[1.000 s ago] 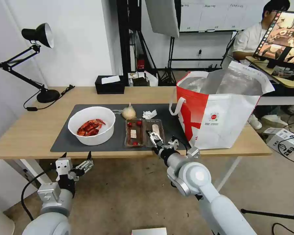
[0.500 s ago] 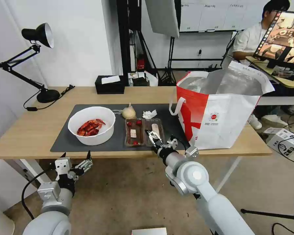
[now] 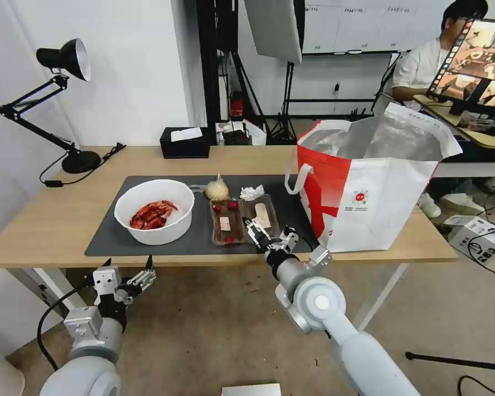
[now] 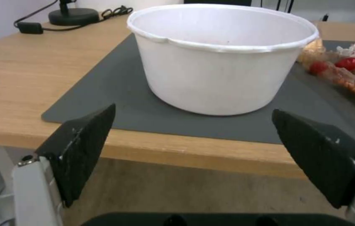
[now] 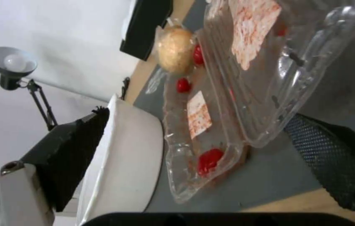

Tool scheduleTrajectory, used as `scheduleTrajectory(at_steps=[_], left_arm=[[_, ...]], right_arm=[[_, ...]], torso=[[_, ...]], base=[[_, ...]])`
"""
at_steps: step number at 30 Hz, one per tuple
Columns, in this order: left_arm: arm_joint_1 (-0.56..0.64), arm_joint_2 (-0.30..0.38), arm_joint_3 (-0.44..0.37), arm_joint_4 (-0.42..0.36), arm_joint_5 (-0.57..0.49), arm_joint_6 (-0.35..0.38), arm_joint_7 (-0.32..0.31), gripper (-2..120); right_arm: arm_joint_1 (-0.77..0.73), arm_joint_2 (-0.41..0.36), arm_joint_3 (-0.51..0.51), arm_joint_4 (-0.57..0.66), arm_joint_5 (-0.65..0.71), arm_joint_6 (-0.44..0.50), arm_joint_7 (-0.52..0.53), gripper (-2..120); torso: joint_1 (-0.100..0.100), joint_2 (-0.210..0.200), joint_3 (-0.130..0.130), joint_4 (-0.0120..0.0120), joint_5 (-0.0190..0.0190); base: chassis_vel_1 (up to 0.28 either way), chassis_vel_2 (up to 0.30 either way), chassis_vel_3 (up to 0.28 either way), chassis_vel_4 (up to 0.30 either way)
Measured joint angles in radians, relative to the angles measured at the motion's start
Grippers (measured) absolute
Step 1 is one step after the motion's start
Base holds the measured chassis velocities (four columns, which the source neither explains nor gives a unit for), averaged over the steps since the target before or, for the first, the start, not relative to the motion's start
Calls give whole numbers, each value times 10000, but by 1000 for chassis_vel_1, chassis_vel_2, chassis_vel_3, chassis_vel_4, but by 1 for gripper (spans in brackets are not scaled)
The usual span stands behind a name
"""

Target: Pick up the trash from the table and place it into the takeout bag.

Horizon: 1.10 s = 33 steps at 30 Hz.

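On the table [image 3: 49, 220] a dark mat [image 3: 107, 237] carries the trash: a white bowl [image 3: 154, 212] of red crayfish shells, an open clear clamshell box [image 3: 228, 223] with tomatoes, a knotted beige bag [image 3: 217, 190] and a crumpled tissue [image 3: 251, 192]. My right gripper [image 3: 263, 235] is open at the clamshell's near edge. In the right wrist view the clamshell [image 5: 227, 94] lies between the spread fingers [image 5: 73, 150], its lid half tilted up. The takeout bag [image 3: 379, 192] stands open at the right. My left gripper [image 3: 127, 278] is held open in front of the table edge, facing the bowl [image 4: 219, 62].
A black tissue box [image 3: 185, 142] sits at the table's back edge and a desk lamp [image 3: 66, 60] at its far left. A person sits at a desk with a monitor behind the bag. The bag's loop handle [image 3: 294, 179] hangs toward the mat.
My right gripper has stayed at the clamshell's near edge. The box's lid half has shifted away and tilted up. The left arm has not moved.
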Motion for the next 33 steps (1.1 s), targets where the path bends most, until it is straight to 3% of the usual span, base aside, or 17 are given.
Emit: scheduleTrajectory(at_steps=[12, 33], left_arm=[[72, -6, -103, -113, -5, -21, 2, 100], [151, -13, -226, -201, -39, -31, 6, 100]], right_arm=[[145, -175, -115, 424, -857, -167, -286, 100], [1295, -278, -165, 133, -23, -316, 99, 100]], torso=[[1, 0, 0, 0, 0], [1, 0, 0, 0, 0]], base=[[0, 0, 0, 0], [0, 0, 0, 0]])
